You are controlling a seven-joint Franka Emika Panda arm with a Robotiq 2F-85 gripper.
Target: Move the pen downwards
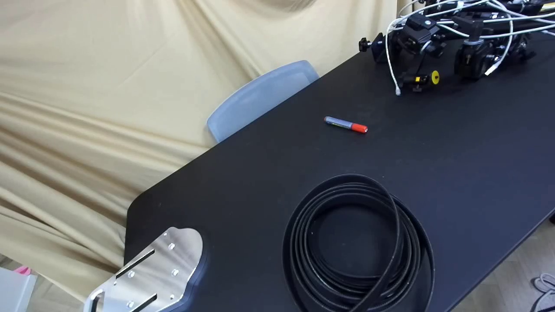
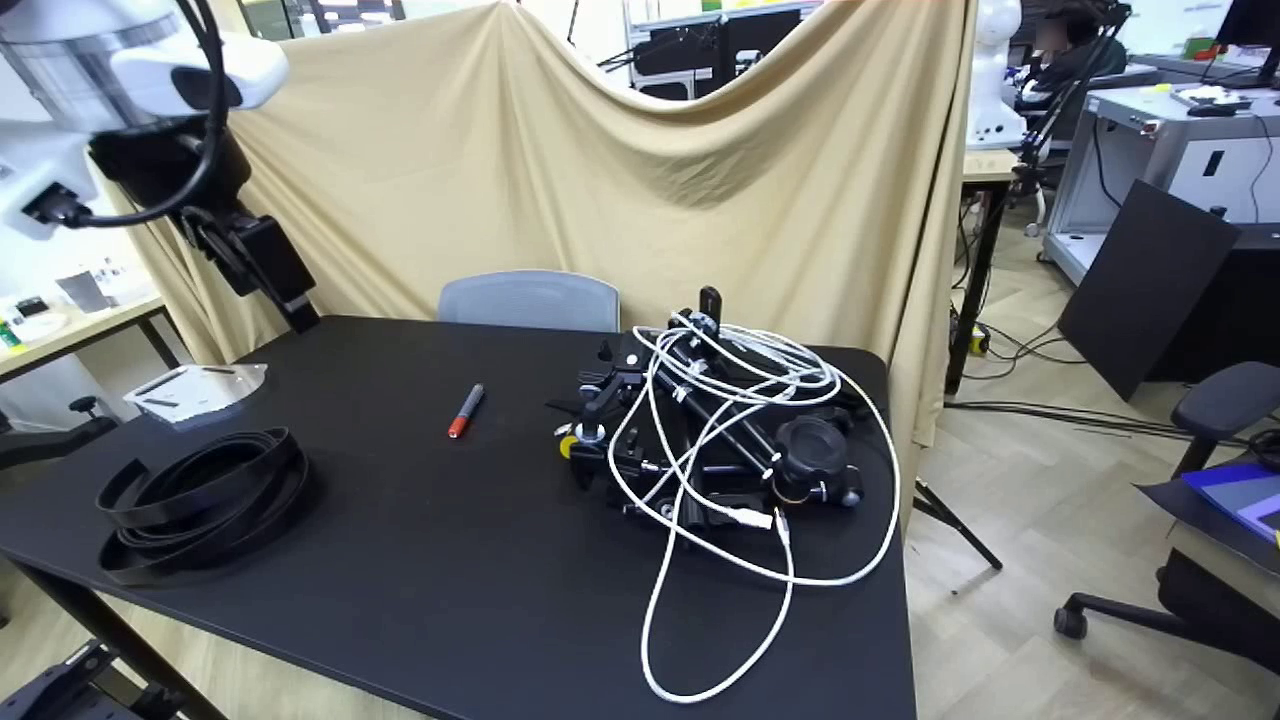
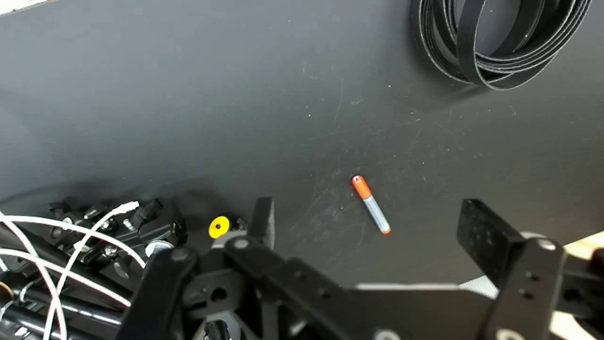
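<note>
— Where is the slim blue-grey marker pen with a bright red cap (image 1: 345, 125)?

— Lying flat on the matte black tabletop (image 1: 243, 190), between the wide coil of flat black strapping (image 1: 299, 242) and the heap of jointed black stand hardware (image 2: 815, 445), well apart from both.

— And the black two-fingered gripper (image 3: 367, 212)?

— Its jaws stand wide apart, and it holds nothing. In an exterior view it hangs in the air, higher than the tabletop, below the white robot arm (image 2: 255, 72).

— Yet the wrist view puts the pen right between those jaws.

— It shows in the gap, but lower, down on the tabletop, touching neither side. The cap end is uppermost in that view, leaning left.

— What else is lying about?

— Looped white cables (image 2: 690, 699) drape over the hardware, and a round yellow disc (image 3: 219, 227) shows at its edge. Near the coil is a shiny slotted metal plate (image 1: 151, 275). A pale blue-grey chair back (image 1: 264, 97) rises beyond the tabletop's edge.
</note>
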